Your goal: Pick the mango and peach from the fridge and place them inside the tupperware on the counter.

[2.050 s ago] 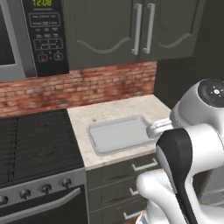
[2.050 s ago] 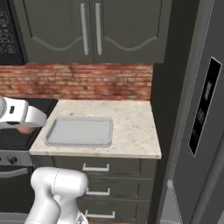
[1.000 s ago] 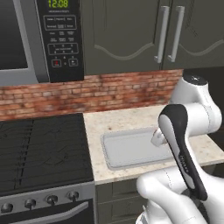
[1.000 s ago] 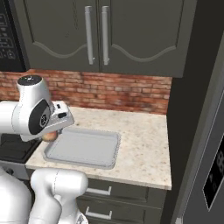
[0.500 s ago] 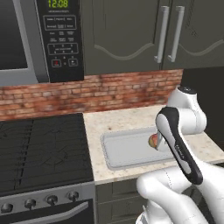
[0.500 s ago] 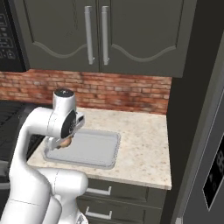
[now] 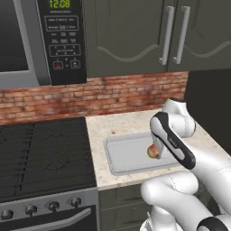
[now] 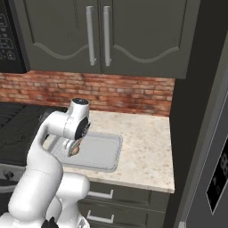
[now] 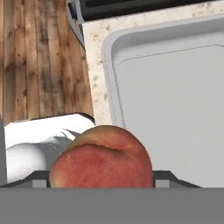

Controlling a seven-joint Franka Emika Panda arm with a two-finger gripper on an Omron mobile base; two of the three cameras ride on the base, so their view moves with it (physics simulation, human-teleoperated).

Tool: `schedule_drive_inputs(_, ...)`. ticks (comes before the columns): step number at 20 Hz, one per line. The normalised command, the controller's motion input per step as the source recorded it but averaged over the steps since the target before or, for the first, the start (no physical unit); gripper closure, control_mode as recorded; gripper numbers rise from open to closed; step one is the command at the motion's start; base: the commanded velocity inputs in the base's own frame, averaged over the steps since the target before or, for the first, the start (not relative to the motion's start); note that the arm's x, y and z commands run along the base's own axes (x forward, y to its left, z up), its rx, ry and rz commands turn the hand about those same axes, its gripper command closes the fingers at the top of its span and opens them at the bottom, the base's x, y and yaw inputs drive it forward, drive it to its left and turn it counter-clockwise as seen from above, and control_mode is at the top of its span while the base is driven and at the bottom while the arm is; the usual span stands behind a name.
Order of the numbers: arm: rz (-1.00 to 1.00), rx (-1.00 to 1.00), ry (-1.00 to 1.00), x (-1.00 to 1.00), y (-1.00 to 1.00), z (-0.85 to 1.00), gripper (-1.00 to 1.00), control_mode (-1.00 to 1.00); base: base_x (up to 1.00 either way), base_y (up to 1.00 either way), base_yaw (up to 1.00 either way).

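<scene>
Your arm (image 7: 180, 149) is glossy white, built of rounded, tube-like links. A black band runs along the forearm link, and dark rings mark the joints. 1 round dark cap (image 8: 80, 101) tops the upper joint.

The beige speckled counter (image 7: 131, 124) carries the light grey tupperware (image 7: 126, 153) beside the black stovetop (image 7: 43, 153).
</scene>
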Motion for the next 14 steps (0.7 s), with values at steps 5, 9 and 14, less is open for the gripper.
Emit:
schedule_drive_inputs(5,0.13,0.00,0.03,0.42,0.00,-0.49,1.00,-1.00,0.00,0.00,0.00)
schedule_drive_inputs(9,0.06,0.00,0.00,0.32,0.00,-0.45,1.00,-1.00,0.00,0.00,0.00)
schedule_drive_inputs(14,0.00,0.00,0.01,0.35,0.00,-0.30,1.00,-1.00,0.00,0.00,0.00)
